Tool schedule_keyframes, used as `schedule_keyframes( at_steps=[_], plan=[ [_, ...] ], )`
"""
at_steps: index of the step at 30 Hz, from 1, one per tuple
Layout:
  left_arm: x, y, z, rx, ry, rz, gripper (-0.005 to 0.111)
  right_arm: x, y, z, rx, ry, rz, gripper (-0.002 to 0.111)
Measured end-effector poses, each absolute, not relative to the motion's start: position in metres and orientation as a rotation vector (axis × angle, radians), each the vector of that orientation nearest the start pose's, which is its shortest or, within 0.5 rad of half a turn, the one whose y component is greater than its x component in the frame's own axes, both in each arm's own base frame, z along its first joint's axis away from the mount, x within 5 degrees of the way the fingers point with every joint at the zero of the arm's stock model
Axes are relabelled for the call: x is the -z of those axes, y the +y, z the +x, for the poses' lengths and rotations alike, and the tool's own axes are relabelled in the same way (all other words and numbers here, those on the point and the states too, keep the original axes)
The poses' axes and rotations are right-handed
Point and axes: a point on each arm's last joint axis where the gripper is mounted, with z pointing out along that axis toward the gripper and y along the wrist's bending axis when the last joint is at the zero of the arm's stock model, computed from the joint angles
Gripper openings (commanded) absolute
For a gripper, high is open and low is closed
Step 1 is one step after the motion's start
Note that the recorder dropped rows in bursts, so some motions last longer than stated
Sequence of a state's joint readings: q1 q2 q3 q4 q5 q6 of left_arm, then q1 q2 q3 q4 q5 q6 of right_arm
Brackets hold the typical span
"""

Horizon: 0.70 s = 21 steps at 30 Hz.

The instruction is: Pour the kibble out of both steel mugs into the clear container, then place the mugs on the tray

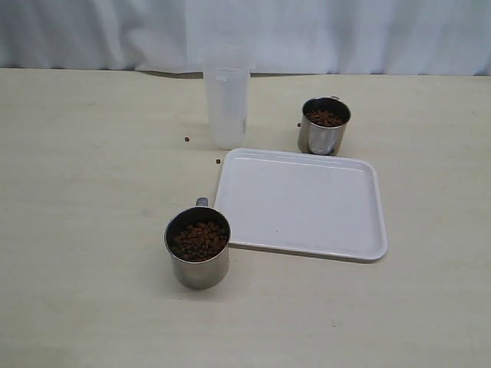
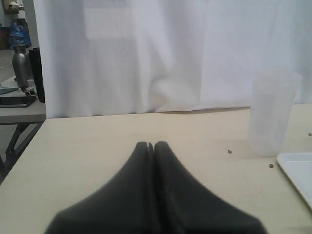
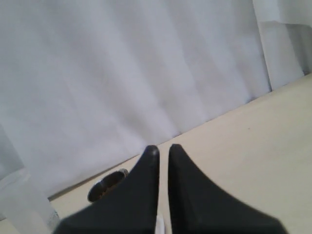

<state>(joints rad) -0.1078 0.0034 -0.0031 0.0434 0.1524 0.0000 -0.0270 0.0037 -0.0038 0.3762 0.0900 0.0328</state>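
Observation:
Two steel mugs hold brown kibble: the near mug stands left of the white tray, and the far mug stands behind the tray's right part. The clear container stands upright behind the tray's left corner. Neither gripper shows in the exterior view. My left gripper is shut and empty above the table, with the container and a tray corner ahead of it. My right gripper is shut to a thin slit and holds nothing; the far mug lies beyond it.
Two loose pellets lie on the table near the container. A white curtain hangs along the table's far edge. A side table with a metal bottle stands beyond the table edge in the left wrist view.

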Motion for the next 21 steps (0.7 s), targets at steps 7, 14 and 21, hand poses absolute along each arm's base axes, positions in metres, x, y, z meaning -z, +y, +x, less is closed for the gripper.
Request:
schedule_keyframes(
  at_steps=[7, 14, 21],
  plan=[
    [-0.200, -0.005, 0.056, 0.044, 1.632, 0.118, 0.000, -0.220, -0.004, 0.056, -0.314, 1.387, 0.344, 0.005],
    [-0.200, -0.005, 0.056, 0.044, 1.632, 0.118, 0.000, -0.231, -0.009, 0.053, -0.345, 1.236, 0.400, 0.005],
    [-0.200, -0.005, 0.056, 0.044, 1.632, 0.118, 0.000, -0.243, -0.002, 0.067, -0.340, 1.189, 0.268, 0.005]
  ],
)
